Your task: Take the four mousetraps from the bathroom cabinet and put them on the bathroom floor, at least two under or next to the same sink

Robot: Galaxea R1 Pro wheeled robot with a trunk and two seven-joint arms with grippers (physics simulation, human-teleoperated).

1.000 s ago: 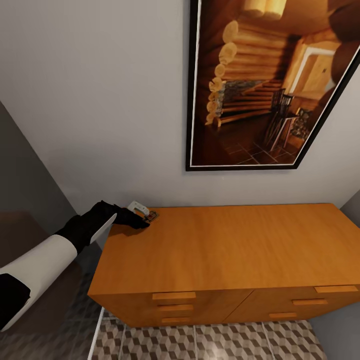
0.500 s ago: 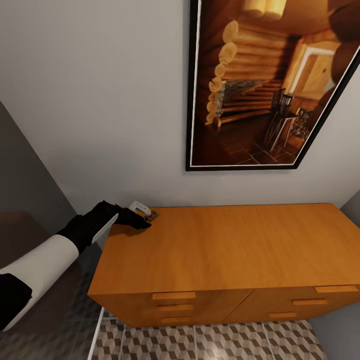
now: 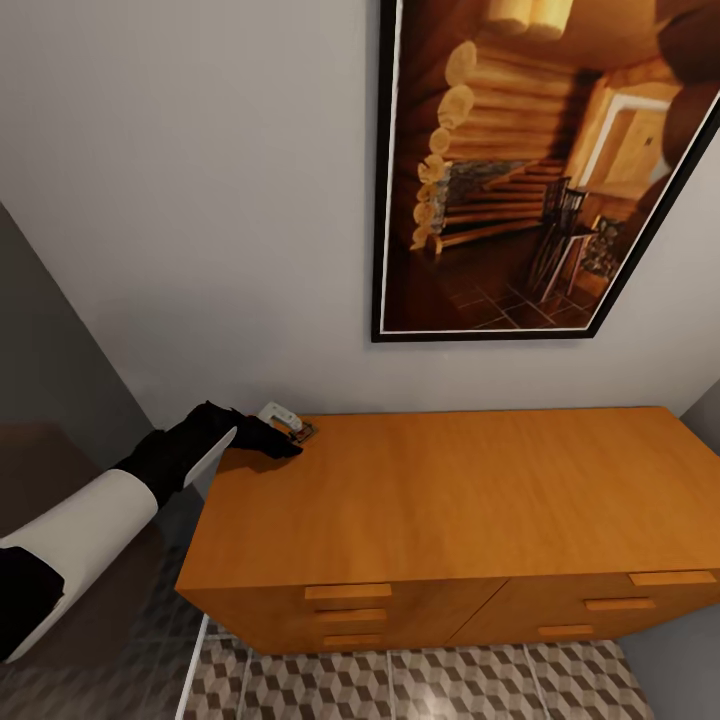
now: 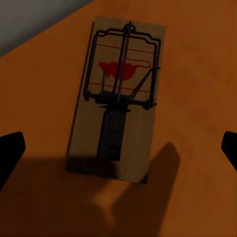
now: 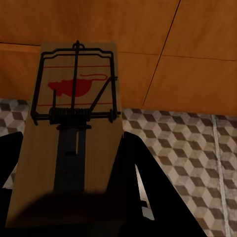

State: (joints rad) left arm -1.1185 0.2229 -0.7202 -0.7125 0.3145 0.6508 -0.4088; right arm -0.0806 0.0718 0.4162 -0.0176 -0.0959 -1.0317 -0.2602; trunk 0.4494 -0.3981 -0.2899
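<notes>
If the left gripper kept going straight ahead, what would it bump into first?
Most likely the mousetrap lying flat on the cabinet top. The left gripper is open, with the trap centred ahead between its fingers. How close it is I can't judge.

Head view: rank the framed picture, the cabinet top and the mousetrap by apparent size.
1. cabinet top and framed picture: near alike, and the picture is cut off by the frame edge, so unranked.
2. mousetrap, mostly behind the left gripper.

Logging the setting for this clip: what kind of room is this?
Likely a home room, though no fixture settles which: a wooden cabinet against a plain wall, a framed picture of a log cabin interior above it, and a cube-patterned tiled floor. Tiles fit a bathroom or hallway.
</notes>
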